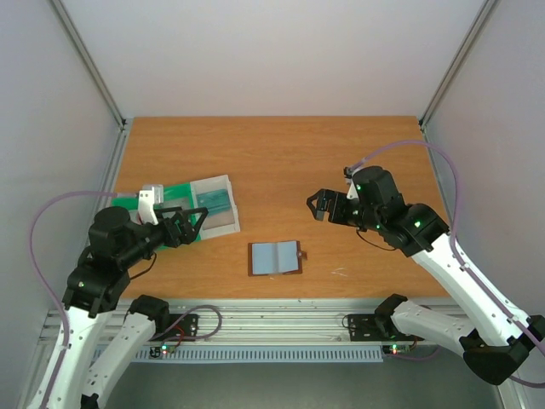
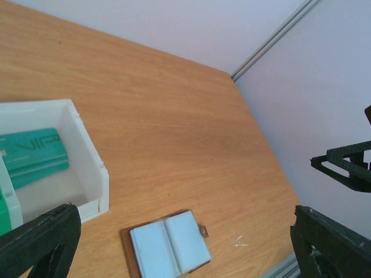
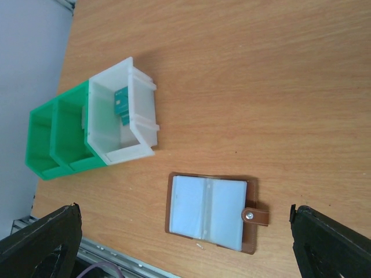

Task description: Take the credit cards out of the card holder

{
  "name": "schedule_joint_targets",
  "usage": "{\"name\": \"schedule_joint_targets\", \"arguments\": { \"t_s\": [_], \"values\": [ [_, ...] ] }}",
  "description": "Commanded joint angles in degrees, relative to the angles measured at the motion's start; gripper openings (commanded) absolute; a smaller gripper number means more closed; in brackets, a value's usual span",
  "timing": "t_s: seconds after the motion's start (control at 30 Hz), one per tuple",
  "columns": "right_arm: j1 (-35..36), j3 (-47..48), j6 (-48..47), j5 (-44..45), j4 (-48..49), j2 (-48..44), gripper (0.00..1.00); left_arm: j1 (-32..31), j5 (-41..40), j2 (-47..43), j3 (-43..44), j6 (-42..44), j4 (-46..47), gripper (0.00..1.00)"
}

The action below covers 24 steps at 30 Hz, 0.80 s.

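Mid-table, card holder (image 1: 275, 257) lies open; teal card (image 2: 33, 153) in clear bin (image 2: 93, 169); L & R jaws wide, empty.

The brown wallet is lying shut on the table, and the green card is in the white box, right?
No, the wallet lies open on the table; the right wrist view shows both halves spread flat. The green card is in the white box.

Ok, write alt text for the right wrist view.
A brown card holder lies open on the wooden table, its grey-blue pockets showing no cards. Beside it sits a green and clear compartment tray, a teal card in the clear bin.
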Motion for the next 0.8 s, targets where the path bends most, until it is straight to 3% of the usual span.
{"name": "schedule_joint_targets", "arguments": {
  "t_s": [0.0, 0.77],
  "values": [
    [-0.2, -1.4, 0.7, 0.2, 0.0, -1.2, 0.98, -0.2, 1.2, -0.7, -2.0, -2.1, 3.3, 0.99],
    [-0.2, -1.8, 0.7, 0.3, 0.3, -1.5, 0.98, -0.2, -3.2, -1.5, -1.5, -1.9, 2.8, 0.99]
  ]
}}
